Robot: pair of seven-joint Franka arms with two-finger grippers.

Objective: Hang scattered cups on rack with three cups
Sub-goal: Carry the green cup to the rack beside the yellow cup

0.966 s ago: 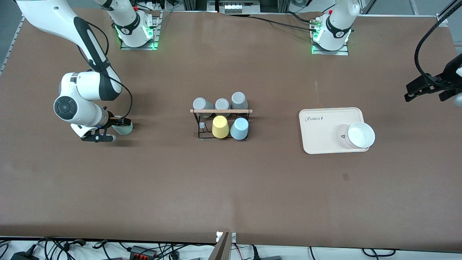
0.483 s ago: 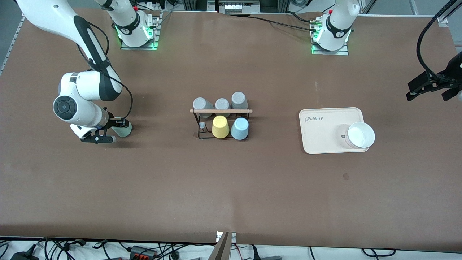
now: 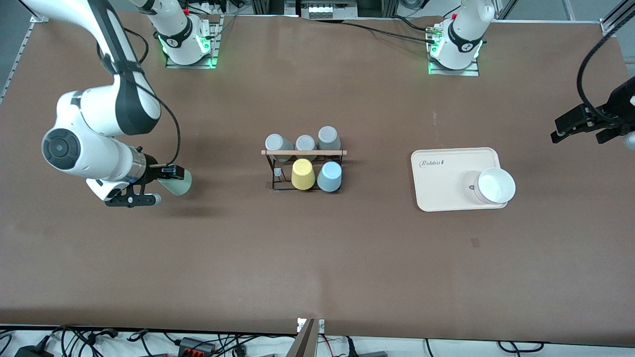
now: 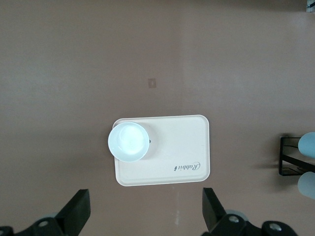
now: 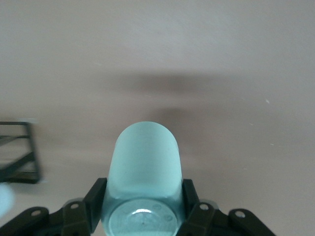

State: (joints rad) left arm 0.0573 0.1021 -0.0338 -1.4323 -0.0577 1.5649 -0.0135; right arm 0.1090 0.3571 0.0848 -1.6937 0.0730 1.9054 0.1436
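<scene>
The pale mint green cup [image 3: 179, 185] lies sideways in my right gripper [image 3: 163, 186], which is shut on it and holds it above the table toward the right arm's end. In the right wrist view the cup [image 5: 145, 157] fills the space between the fingers [image 5: 96, 196]. The light blue cup [image 3: 329, 177] sits upside down on the black wire rack [image 3: 303, 152] at the table's middle, beside a yellow cup [image 3: 302, 174]. My left gripper [image 3: 580, 130] is open and empty, up over the table at the left arm's end; it waits [image 4: 145, 211].
Three grey cups [image 3: 305, 143] sit on the rack's row farther from the front camera. A cream tray [image 3: 441, 178] with a white cup [image 3: 495, 186] lies between the rack and the left gripper. The rack's edge shows in the right wrist view [image 5: 19, 152].
My right gripper has risen off the table with the mint green cup and shifted slightly toward the rack. My left gripper has drifted only a little.
</scene>
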